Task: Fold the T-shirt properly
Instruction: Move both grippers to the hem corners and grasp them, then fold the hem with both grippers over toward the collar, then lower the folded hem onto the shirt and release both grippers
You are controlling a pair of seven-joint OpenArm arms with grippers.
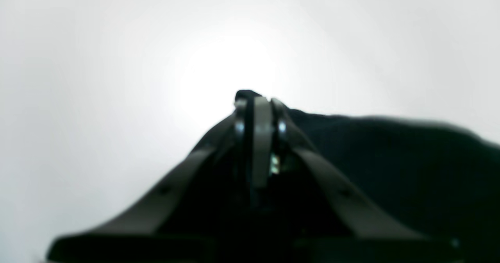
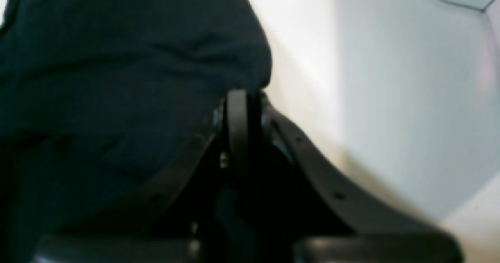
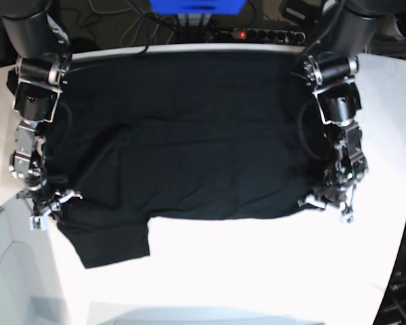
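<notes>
Both sets of fingers are clamped on cloth: left fingers [image 3: 323, 202] pinch one outer edge of the black T-shirt [image 3: 183, 135], right fingers [image 3: 53, 203] pinch the opposite edge beside a sleeve. Spread flat, the shirt covers the far half of the white desk [image 3: 257, 271], bare desk below its near edge.

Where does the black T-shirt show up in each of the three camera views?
Left wrist: T-shirt fills lower right, its edge pinched in the left claw.
Right wrist: it fills the left half, meeting the right claw.
Base: it spreads across the white table.
Shared landmark: the table.
</notes>
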